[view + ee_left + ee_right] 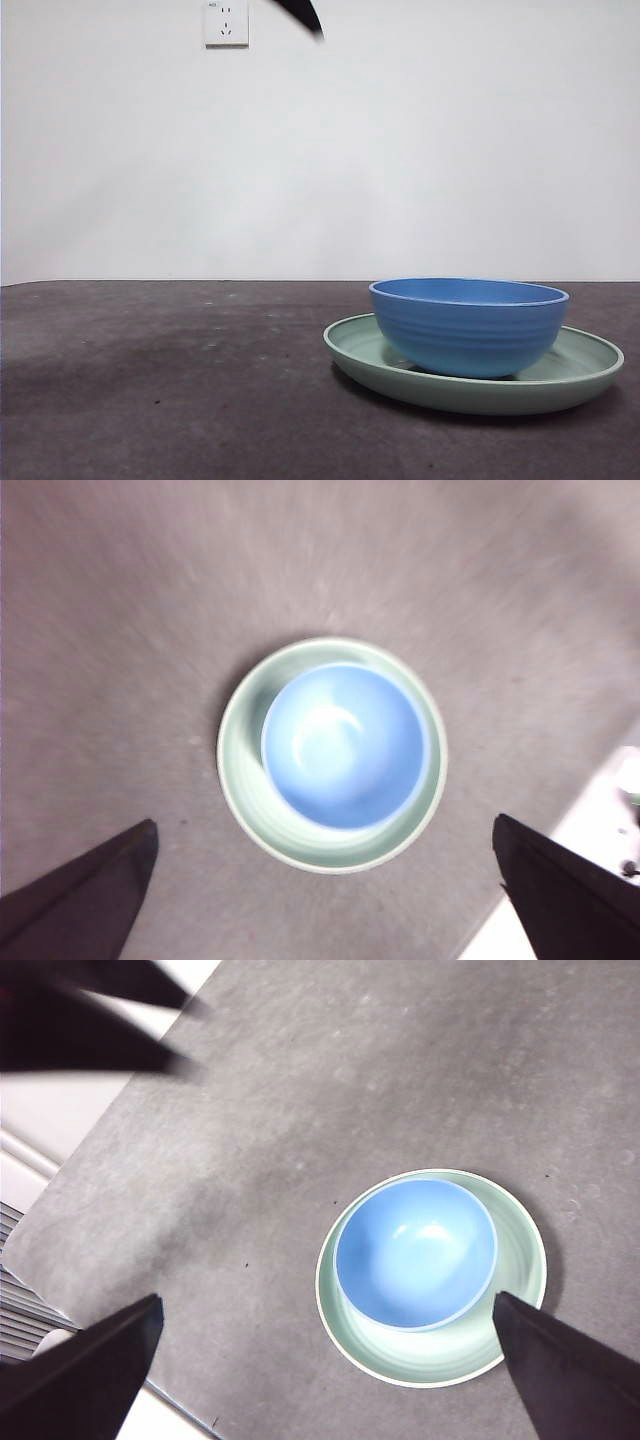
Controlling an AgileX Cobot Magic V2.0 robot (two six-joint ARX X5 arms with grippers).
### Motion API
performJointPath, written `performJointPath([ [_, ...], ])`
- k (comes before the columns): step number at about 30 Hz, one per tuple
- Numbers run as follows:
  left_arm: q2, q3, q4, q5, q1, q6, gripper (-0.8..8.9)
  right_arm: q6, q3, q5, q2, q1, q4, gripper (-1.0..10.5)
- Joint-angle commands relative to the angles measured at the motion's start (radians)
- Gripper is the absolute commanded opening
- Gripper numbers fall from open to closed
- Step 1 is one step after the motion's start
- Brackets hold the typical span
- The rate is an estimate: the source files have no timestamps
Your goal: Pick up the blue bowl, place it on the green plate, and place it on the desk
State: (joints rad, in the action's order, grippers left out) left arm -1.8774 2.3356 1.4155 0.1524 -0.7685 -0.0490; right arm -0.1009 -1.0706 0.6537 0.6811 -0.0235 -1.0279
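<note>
Desk (180, 380): we see the dark tabletop carrying the whole stack.
Green plate (590, 362): flat on the desk, under the bowl.
Blue bowl (468, 325): upright inside the plate, off-centre toward one rim.
Left gripper (320, 900): jaws spread wide, holding nothing; we judge it the better placed arm, since the bowl (345, 745) lies straight below it.
Right gripper (320, 1380): also wide open and empty; the bowl (415, 1253) sits off toward one jaw.
</note>
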Motion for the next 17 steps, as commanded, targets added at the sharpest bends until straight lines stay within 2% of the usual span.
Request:
performJointPath([
  [1,0.087,-0.043,0.036,-0.002,-0.003,0.047,5.7,0.012,-0.017,0.0,0.003,0.0,0.01,5.8],
  [6,0.418,-0.34,0.001,-0.002,-0.001,0.112,5.7,0.012,-0.017,0.0,0.003,0.0,0.01,5.8],
  [10,0.743,-0.695,-0.209,-0.002,0.0,0.119,5.67,0.012,-0.017,0.0,0.003,0.0,0.01,5.8],
  [17,1.078,-1.092,-0.451,-0.001,0.0,0.095,5.63,0.011,-0.017,0.002,0.003,0.0,0.009,5.8],
])
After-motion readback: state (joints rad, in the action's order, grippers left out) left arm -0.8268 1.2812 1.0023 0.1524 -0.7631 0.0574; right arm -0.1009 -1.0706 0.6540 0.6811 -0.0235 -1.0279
